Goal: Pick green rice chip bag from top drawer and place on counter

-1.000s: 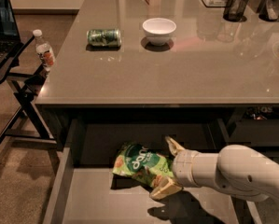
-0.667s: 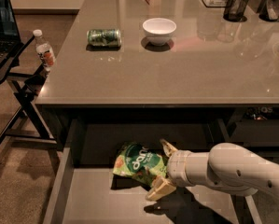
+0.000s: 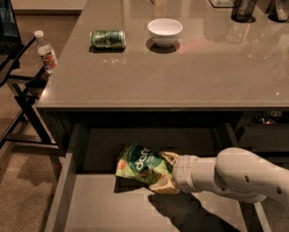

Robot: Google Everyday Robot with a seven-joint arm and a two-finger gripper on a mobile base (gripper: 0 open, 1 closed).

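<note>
The green rice chip bag [image 3: 138,164] is in the open top drawer [image 3: 98,208], near its back and middle. My gripper [image 3: 164,174] reaches in from the right on its white arm, and its tan fingers [image 3: 168,157] close on the bag's right end from above and below. The bag's right edge is hidden between them. The bag casts a shadow on the pale drawer bottom just beneath it. The counter [image 3: 197,76] stretches above the drawer.
On the counter lie a green can [image 3: 108,38] on its side, a white bowl [image 3: 165,31] and black mesh cups [image 3: 244,6] at the far right. A water bottle [image 3: 46,52] and a laptop [image 3: 1,23] sit on a stand at the left.
My gripper has slid left and closed in on the bag's right end. The bag has shifted slightly left and up.
</note>
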